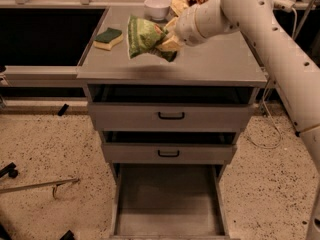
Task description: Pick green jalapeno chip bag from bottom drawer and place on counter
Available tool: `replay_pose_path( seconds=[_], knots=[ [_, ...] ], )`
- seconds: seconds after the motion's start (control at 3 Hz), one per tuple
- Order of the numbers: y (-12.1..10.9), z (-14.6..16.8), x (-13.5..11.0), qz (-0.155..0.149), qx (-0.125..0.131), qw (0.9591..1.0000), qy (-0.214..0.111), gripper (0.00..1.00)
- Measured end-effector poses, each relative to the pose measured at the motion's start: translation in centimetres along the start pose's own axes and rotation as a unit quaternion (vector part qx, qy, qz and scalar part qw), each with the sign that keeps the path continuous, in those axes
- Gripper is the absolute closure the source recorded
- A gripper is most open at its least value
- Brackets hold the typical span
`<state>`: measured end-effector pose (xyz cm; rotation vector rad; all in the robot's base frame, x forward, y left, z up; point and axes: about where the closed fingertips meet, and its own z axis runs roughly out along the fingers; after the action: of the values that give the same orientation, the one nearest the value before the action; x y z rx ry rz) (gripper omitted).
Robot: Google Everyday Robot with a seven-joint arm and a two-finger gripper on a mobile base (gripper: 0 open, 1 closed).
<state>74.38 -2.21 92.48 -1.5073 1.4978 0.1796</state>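
Currently the gripper (167,40) pinches the green jalapeno chip bag (141,36) by its right edge, over the counter (215,64); the bottom drawer (167,201) stands open. Best approach, as I judge it: lower until the bag rests flat, clear of the sponge (108,38), then release.

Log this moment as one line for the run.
gripper: above counter, shut on green jalapeno chip bag | bag: near sponge, not yet released | bottom drawer: open

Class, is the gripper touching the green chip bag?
Touching. The camera view shows the gripper closed on the right edge of the green jalapeno chip bag, over the counter.
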Motion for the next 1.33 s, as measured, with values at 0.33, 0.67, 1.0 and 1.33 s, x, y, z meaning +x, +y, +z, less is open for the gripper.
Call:
replay_pose_path(
  seconds=[0.33,0.67,1.0,1.33],
  knots=[
    [0.8,2.6,-0.6,-0.014,-0.028,0.9994,-0.012,1.00],
    [1.4,4.1,0.0,-0.019,-0.053,0.9984,0.009,1.00],
    [1.5,4.8,1.2,-0.023,-0.057,0.9969,0.050,1.00],
    [1.8,5.0,2.6,-0.021,-0.055,0.9943,0.089,1.00]
  ],
)
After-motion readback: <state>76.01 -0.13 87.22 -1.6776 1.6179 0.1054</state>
